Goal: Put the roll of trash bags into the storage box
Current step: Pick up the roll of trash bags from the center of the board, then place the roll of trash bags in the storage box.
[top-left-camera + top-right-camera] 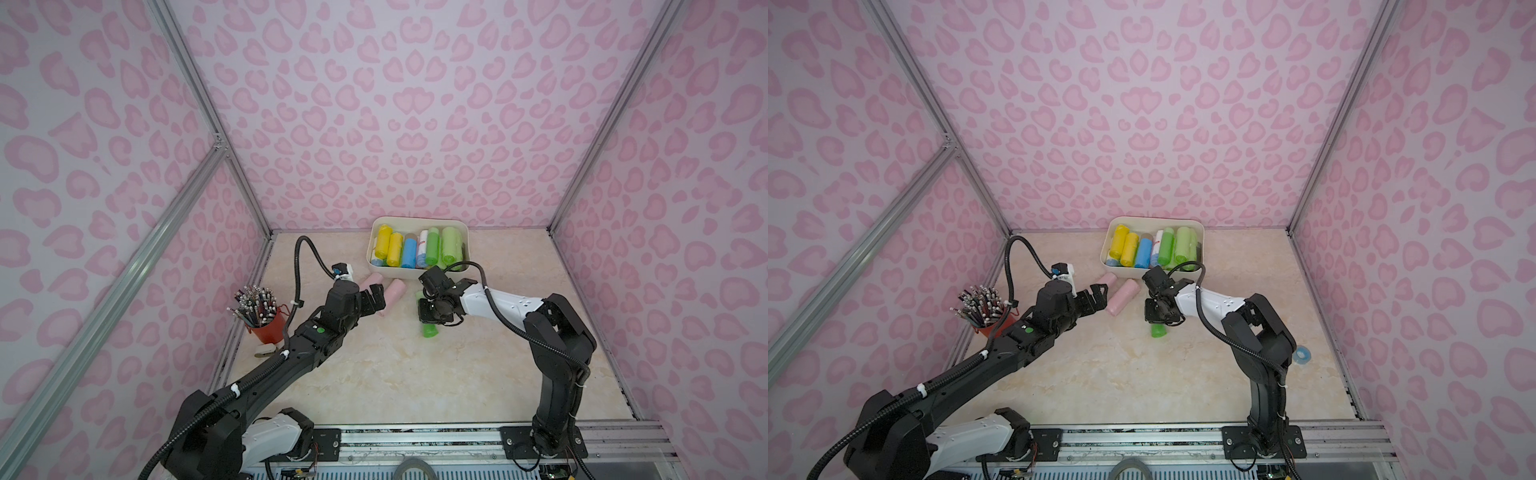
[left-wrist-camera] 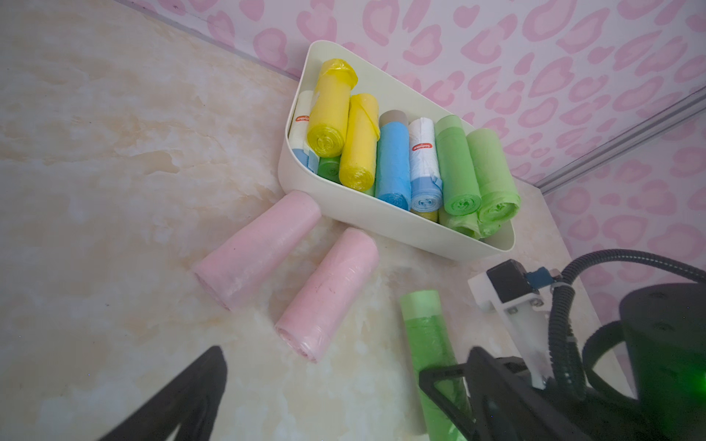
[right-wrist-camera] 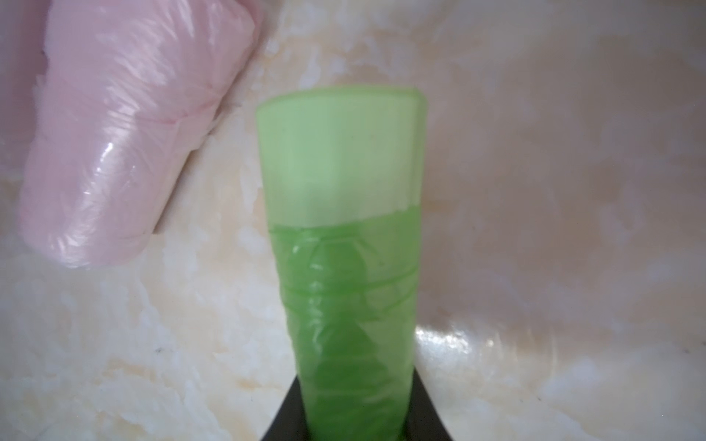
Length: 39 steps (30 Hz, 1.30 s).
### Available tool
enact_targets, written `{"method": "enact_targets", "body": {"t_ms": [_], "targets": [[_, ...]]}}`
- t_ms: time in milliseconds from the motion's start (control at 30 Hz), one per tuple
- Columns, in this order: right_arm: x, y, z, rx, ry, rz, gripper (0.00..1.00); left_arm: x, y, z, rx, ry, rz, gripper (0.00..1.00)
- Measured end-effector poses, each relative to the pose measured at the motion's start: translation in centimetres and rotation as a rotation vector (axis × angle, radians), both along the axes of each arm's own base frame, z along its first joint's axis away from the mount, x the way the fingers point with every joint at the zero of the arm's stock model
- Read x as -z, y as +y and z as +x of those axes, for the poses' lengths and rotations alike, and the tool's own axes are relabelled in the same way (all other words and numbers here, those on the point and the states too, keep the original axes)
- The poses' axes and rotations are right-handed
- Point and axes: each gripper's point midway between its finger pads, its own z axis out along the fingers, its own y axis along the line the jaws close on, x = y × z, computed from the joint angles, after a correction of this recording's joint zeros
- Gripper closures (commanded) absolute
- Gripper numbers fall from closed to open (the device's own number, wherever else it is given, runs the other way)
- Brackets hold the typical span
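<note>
Green roll of trash bags (image 3: 344, 236) sits between the jaws of the right gripper (image 1: 431, 318), which squeezes tight on it. The roll seems to lie low on the table (image 1: 374, 374), but that is hard to tell. The storage box (image 1: 415, 272), full of rolls, stands just past this gripper. The left gripper (image 1: 376, 298) is spread wide and holds nothing. Two pink rolls (image 2: 259, 248) lie just in front of it.
</note>
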Motion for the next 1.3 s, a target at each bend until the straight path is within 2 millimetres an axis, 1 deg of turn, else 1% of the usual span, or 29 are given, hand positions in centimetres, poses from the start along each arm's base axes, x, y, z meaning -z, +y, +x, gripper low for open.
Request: {"method": "enact_targets", "body": {"t_ms": [67, 267, 367, 433, 500, 767, 900, 1133, 1300], "targets": [[-0.3, 0.0, 0.1, 0.005, 0.004, 0.015, 0.84, 0.1, -0.1, 0.2, 0.004, 0.0, -0.006, 0.0], [-1.9, 0.0, 0.5, 0.023, -0.001, 0.063, 0.84, 0.9, -0.3, 0.3, 0.011, 0.025, -0.017, 0.0], [-3.2, 0.2, 0.5, 0.022, -0.019, 0.089, 0.84, 0.9, -0.2, 0.3, 0.011, 0.027, -0.019, 0.0], [-4.1, 0.4, 0.7, 0.021, -0.029, 0.109, 0.81, 0.9, -0.1, 0.4, 0.007, 0.026, -0.019, 0.0], [-4.9, 0.7, 1.4, 0.027, -0.045, 0.127, 0.8, 1.0, 0.0, 0.5, 0.005, 0.025, -0.021, 0.0], [-9.0, 0.7, 6.9, 0.082, -0.135, 0.202, 0.81, 1.3, 0.1, 0.6, 0.004, 0.025, -0.017, 0.0], [-10.3, 0.9, 10.4, 0.099, -0.177, 0.233, 0.82, 1.8, 0.2, 0.4, 0.003, 0.034, -0.011, 0.0], [-10.7, 0.2, 16.2, 0.158, -0.228, 0.239, 0.82, 1.1, 0.4, 0.2, 0.005, 0.012, -0.016, 0.0], [-10.2, 1.0, 19.3, 0.162, -0.239, 0.261, 0.81, 1.1, 0.4, 0.0, 0.017, 0.012, -0.015, 0.0]]}}
